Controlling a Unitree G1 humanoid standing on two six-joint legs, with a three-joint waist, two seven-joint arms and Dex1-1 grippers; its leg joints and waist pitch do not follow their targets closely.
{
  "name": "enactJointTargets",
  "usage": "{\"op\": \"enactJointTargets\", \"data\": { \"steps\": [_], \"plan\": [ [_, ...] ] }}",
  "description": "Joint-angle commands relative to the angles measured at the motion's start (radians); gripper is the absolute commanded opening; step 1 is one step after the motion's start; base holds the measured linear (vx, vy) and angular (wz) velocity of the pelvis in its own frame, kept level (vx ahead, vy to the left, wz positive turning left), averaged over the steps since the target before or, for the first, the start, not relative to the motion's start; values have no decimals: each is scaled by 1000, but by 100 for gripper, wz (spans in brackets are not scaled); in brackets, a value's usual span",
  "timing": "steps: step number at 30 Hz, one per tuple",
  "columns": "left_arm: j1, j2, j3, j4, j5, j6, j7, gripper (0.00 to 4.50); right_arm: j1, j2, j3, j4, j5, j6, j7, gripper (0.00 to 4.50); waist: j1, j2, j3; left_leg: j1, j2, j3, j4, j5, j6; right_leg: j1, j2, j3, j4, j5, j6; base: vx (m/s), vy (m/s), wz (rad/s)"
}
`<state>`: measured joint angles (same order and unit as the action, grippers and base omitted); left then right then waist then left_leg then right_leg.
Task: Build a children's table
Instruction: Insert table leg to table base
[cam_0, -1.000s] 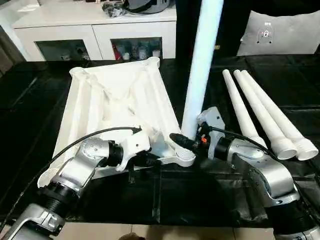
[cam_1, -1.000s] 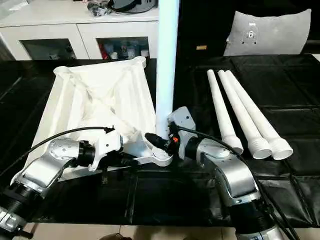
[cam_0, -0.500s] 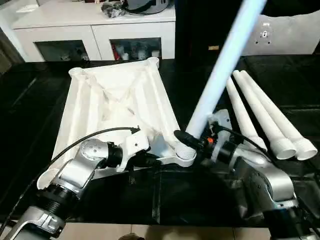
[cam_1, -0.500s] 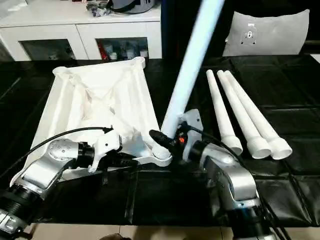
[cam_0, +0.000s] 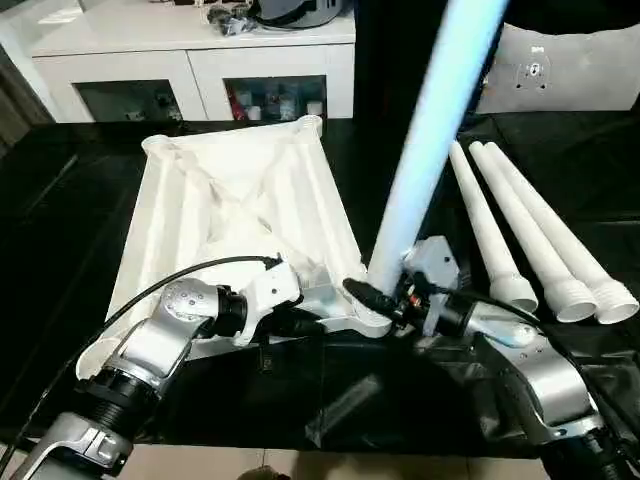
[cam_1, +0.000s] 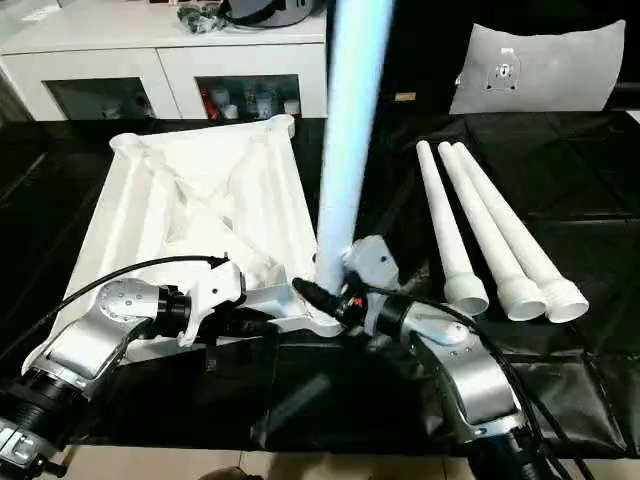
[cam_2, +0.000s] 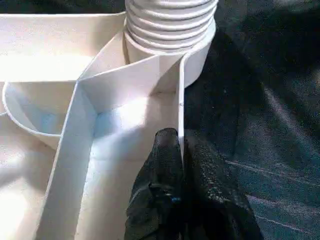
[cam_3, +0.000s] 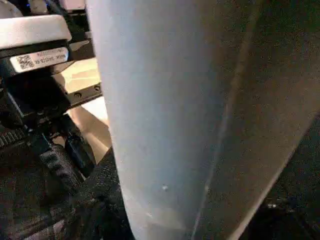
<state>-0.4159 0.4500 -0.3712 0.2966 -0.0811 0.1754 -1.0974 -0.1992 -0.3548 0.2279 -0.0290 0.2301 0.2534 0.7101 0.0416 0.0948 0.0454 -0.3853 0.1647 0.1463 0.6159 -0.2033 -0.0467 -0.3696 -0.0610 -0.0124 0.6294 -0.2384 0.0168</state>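
A: Where's the table top (cam_0: 235, 215)?
B: Upside down on the black mat (cam_0: 90, 190), left gripper (cam_2: 181, 150) pinched on its rim.
A: And the leg (cam_0: 425, 170)?
B: Upright in the near corner socket (cam_0: 372, 318), right gripper (cam_0: 385, 298) clamping its base.

Home living room: glass-door white cabinet (cam_0: 190, 75), grey-white cushion (cam_0: 560, 70).

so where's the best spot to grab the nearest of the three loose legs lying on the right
Probably the mid-shaft of the nearest leg, from above with fingers across it. It lies flat on the black mat, its inner side is free, and the next leg crowds its other side, especially near the flared threaded end.
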Motion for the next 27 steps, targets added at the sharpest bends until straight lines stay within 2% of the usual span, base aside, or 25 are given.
{"op": "enactJointTargets", "data": {
  "steps": [1,2,4,5,8,9,10,11,12,14,15,17,19,20,21,22,23,24,25,27],
  "plan": [
    [-4,26,19,-19,11,-13,3,0,44,-33,75,86,-44,52,59,190,0,-1,-57,17,50,-12,-85,-176,17,35,-70,30,-69,2,-264,0,0,0],
    [-4,26,19,-19,11,-13,3,0,44,-33,75,86,-44,52,59,190,-1,-3,-57,16,50,-12,-85,-174,18,36,-70,29,-70,7,-265,0,0,0],
    [-12,31,18,-8,13,-22,-6,0,47,-43,106,82,-37,67,96,190,-1,2,-57,17,50,-13,-85,-177,19,36,-69,29,-70,22,-266,0,0,0],
    [-23,29,19,6,14,-30,-9,0,57,-48,119,73,-26,81,119,190,-1,0,-56,16,50,-13,-85,-176,21,37,-69,29,-70,27,-266,0,0,0],
    [-54,18,20,42,19,-53,-9,0,96,-58,131,36,1,113,148,190,-1,4,-45,19,51,-13,-90,-200,24,32,-69,30,-75,7,-264,0,0,0],
    [-58,17,20,47,20,-56,-9,0,100,-59,132,32,3,115,149,190,-1,1,-38,19,51,-12,-93,-205,25,29,-68,30,-79,-2,-261,0,0,0],
    [-70,13,20,62,23,-65,-10,0,110,-61,134,22,8,121,154,190,3,1,-40,22,52,-12,-94,-212,22,31,-69,32,-80,-22,-255,0,0,0],
    [-104,-2,26,102,28,-82,2,0,133,-65,135,-5,23,136,155,190,2,-5,-29,19,52,-11,-99,-220,21,26,-68,32,-83,-38,-252,0,0,0],
    [-116,-7,28,115,30,-88,6,0,141,-66,136,-13,28,140,155,190,9,-2,-28,27,51,-9,-99,-244,18,22,-68,35,-90,-89,-239,0,0,0],
    [-172,-27,41,176,40,-115,35,0,159,-70,147,-37,32,150,158,190,11,-6,-21,29,53,-7,-105,-260,12,19,-69,36,-96,-130,-232,0,0,0],
    [-199,-34,46,206,44,-127,46,0,163,-67,154,-43,30,151,157,190,15,-8,-22,34,54,-6,-106,-267,10,18,-69,37,-98,-144,-228,0,0,0],
    [-241,-41,48,252,63,-153,75,0,168,-60,168,-55,32,160,157,190,16,-16,-16,29,55,-6,-115,-279,5,21,-73,36,-102,-186,-214,0,0,0],
    [-258,-43,48,275,70,-165,89,0,167,-54,175,-61,32,164,151,190,14,-16,-16,32,58,-6,-121,-305,-6,20,-77,35,-103,-230,-198,0,0,0],
    [-271,-43,47,295,78,-176,102,0,163,-45,181,-64,33,170,146,190,13,-21,-16,32,57,-5,-122,-309,-5,20,-77,35,-106,-238,-195,0,0,0],
    [-276,-42,50,303,77,-177,104,0,156,-37,185,-64,32,173,142,190,13,-22,-17,34,58,-5,-122,-307,-6,19,-78,35,-106,-235,-195,0,0,0],
    [-276,-42,50,303,77,-177,104,0,156,-37,185,-64,32,173,142,190,11,-22,-17,30,60,-6,-125,-295,-4,21,-81,35,-105,-225,-196,0,0,0],
    [-274,-38,56,307,73,-178,98,0,147,-25,188,-60,28,174,137,190,8,-27,-17,28,60,-4,-125,-294,-2,21,-81,34,-106,-221,-198,0,0,0],
    [-274,-38,56,307,73,-178,98,0,147,-25,188,-60,28,174,137,190,8,-25,-14,28,60,-4,-127,-303,-2,17,-82,35,-107,-231,-198,0,0,0],
    [-238,-15,56,269,70,-159,79,0,124,-7,183,-30,11,160,123,190,7,-34,-12,29,60,-3,-128,-322,-4,15,-83,37,-110,-260,-197,0,0,0],
    [-196,6,57,217,67,-130,67,0,106,7,174,-2,-5,141,107,190,5,-29,-10,28,61,-5,-132,-327,-11,13,-87,38,-111,-294,-195,0,0,0]
  ]
}}
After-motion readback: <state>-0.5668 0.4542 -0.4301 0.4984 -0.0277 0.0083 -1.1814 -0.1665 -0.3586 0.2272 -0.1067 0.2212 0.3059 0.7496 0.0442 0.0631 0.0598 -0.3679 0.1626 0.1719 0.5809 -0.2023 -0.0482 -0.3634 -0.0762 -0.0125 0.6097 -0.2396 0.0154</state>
